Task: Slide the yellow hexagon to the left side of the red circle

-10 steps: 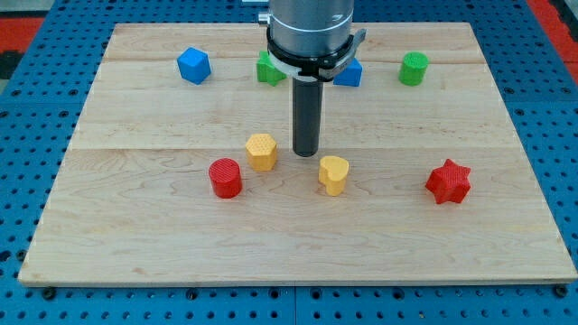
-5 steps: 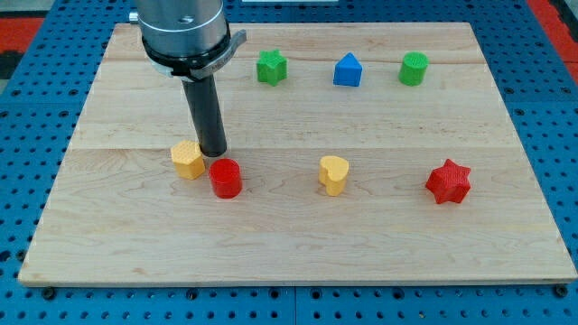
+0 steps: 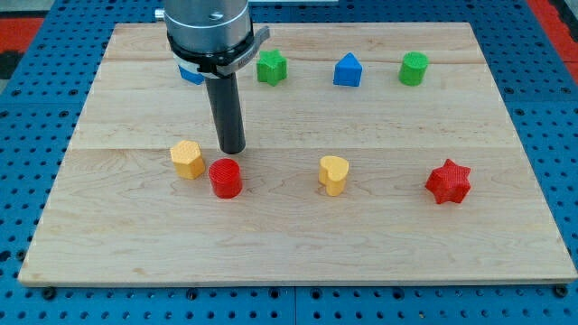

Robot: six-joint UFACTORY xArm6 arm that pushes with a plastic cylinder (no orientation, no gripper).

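Wooden desk [image 3: 298, 253], eight blocks: two yellow, two red, two green, two blue. Yellow plastic hexagon [image 3: 187, 159] just left of red plastic circle [image 3: 225, 178]. My tip [image 3: 233, 150] just above the circle, no pincer fitted.

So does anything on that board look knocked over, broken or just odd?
Nothing stands out. The blocks all sit flat and whole on the wooden board. My tip stands just above the red circle, with the yellow hexagon on the circle's left.
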